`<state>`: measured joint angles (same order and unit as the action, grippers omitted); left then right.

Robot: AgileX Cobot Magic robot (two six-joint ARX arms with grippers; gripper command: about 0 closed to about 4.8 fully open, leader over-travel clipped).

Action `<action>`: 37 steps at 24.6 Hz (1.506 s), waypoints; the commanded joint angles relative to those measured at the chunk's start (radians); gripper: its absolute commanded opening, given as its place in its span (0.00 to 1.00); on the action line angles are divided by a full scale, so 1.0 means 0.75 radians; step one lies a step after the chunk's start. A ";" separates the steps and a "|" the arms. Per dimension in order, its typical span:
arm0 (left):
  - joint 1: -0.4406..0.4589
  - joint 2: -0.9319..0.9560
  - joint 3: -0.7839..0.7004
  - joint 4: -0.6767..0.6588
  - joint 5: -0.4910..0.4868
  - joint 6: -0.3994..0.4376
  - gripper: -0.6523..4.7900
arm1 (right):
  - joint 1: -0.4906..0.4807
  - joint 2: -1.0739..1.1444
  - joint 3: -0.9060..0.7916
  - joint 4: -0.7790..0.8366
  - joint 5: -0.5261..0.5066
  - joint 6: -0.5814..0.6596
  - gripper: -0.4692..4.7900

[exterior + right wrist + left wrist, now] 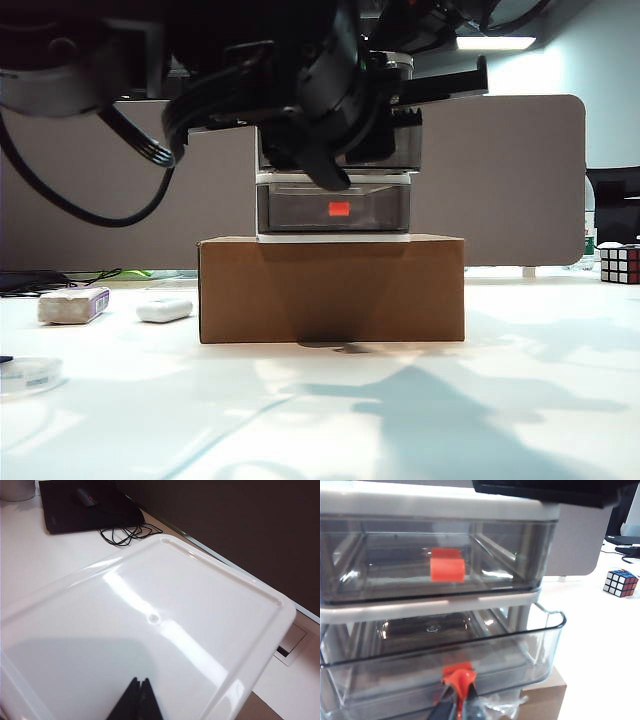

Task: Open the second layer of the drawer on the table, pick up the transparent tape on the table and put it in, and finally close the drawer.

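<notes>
Left wrist view: left tool (459, 700) pinches the red knob (457, 675) of the middle drawer (520, 650), which stands partly pulled out of the cabinet (445, 505) toward the tool; further pull runs straight back along that line. Exterior view alone shows the tape roll (28, 374) lying on the counter (500, 400), low and left, nearer the left arm. Right wrist view: right tool (137, 700), fingers pressed together, rests over the cabinet's white top (200, 605).
</notes>
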<state>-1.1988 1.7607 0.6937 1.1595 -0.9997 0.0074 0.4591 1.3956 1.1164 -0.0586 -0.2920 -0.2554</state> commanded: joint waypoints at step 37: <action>-0.412 -0.182 -0.008 0.010 -0.438 0.328 0.40 | 0.003 -0.067 0.014 0.035 0.003 -0.006 0.08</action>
<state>-1.4971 1.6470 0.6926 1.1557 -1.3048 0.1951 0.4591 1.3651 1.1107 -0.0616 -0.2901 -0.2558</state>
